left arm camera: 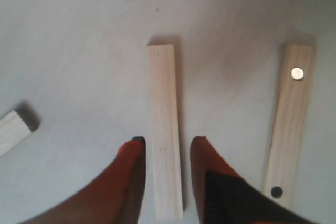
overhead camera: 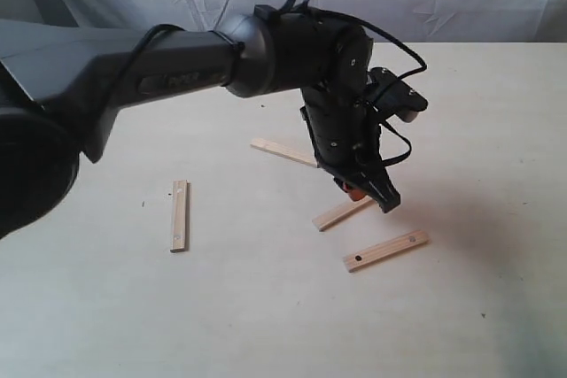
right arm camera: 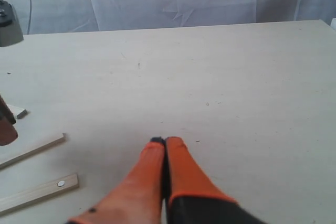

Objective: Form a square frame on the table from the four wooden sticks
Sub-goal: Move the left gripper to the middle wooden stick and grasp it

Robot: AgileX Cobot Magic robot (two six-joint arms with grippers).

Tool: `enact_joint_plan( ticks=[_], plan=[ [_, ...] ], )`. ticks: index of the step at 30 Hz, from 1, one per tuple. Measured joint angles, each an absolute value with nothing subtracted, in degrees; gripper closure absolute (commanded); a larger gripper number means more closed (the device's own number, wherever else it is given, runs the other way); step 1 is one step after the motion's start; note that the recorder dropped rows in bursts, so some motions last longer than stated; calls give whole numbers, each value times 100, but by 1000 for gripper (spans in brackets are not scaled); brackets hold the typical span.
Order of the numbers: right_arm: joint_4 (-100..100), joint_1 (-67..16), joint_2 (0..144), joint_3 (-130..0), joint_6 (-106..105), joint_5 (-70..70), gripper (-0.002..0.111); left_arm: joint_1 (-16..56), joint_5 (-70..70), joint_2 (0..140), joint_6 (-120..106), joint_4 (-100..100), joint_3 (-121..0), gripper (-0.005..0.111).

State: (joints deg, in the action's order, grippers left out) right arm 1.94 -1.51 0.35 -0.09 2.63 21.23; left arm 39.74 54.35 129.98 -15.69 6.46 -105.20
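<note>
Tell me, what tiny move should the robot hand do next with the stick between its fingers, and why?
Probably lower the left gripper and close it on the plain stick. Its jaws stand open, one on each side of that stick, so a squeeze should grab it once they come down. The stick lies flat on the table, apart from the dotted stick, so no square exists yet.

Left claw above middle stick, three other sticks scattered apart, cream table

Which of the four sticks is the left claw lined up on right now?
The plain stick with no holes showing, lying between the open left claw's fingers. The holed stick lies beside it, outside the claw.
</note>
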Motion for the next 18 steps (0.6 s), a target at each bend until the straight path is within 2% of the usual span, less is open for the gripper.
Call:
enact_joint_plan(
  ticks=[13,15,18],
  plan=[
    [194,-151,35,-9,263,2123,108,3994,5283,13433,-1678,454,-10530,69],
    [194,-151,35,-9,263,2123,108,3994,5274,13465,-1678,454,-10530,74],
    [194,-151,35,-9,263,2123,108,3994,5274,13465,-1678,430,-10530,89]
  ],
)
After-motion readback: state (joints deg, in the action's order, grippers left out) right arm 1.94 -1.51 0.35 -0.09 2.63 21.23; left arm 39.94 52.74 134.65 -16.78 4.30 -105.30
